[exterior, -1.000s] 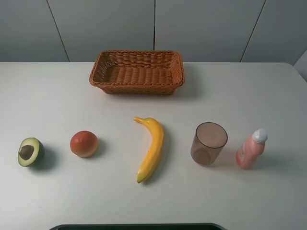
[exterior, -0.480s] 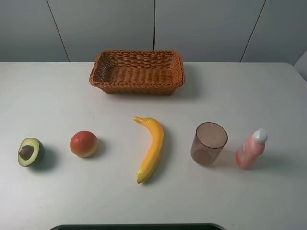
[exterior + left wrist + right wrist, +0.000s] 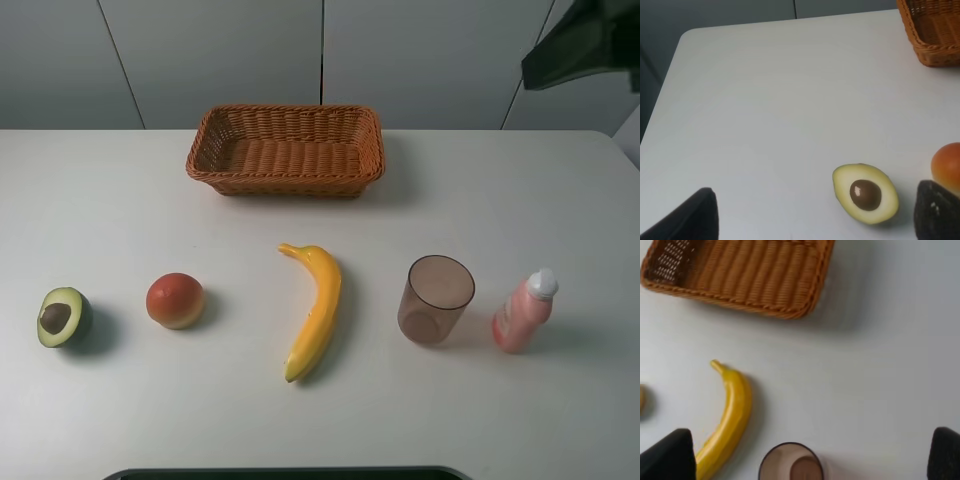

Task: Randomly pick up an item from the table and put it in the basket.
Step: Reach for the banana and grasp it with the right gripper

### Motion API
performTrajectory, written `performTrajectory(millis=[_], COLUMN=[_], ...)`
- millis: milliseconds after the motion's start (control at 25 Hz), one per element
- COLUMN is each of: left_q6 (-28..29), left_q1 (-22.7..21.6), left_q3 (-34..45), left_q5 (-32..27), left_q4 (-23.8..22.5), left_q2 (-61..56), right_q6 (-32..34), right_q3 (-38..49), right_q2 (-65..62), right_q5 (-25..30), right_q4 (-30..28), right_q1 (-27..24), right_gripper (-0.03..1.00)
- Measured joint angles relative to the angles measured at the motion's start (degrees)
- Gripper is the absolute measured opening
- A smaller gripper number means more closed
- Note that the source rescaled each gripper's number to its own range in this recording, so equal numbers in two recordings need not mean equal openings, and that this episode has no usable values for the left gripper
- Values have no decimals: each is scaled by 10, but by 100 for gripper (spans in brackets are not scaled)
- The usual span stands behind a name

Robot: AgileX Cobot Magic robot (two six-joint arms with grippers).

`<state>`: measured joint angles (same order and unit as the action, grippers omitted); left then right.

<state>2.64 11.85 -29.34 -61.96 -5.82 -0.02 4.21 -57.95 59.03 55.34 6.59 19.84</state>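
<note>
The curved glossy yellow banana [image 3: 314,312] is lying ungrasped, six o'clock of the empty reddish-brown wicker basket [image 3: 285,184]; left gripper [image 3: 812,215] and right gripper [image 3: 807,455] are hovering spread.

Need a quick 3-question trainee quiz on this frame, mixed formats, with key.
1. True or false: the banana already lies in the basket.
2. What stands between the banana and the pink bottle? A) avocado half B) tinted cup C) round red-orange fruit
3. Fill in: the number of loose items on the table is ___.
Key: 1 false, it lies on the table; 2 B; 3 five (avocado half, round red-orange fruit, banana, tinted cup, pink bottle).
</note>
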Motion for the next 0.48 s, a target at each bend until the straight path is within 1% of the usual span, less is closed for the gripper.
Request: performTrajectory(millis=[160, 240, 360, 480], left_q6=[0, 0, 0, 0], left_q1=[0, 0, 0, 0], left_q3=[0, 0, 0, 0], left_q5=[0, 0, 0, 0], left_q4=[0, 0, 0, 0], left_q2=[0, 0, 0, 0], right_q6=[51, 71, 99, 120], right_q3=[0, 0, 0, 0], right_q2=[70, 103, 153, 202], right_q5=[-29, -54, -82, -98], right_q4=[-17, -23, -26, -26], right_q1=[99, 145, 187, 214], right_gripper=[100, 100, 100, 100])
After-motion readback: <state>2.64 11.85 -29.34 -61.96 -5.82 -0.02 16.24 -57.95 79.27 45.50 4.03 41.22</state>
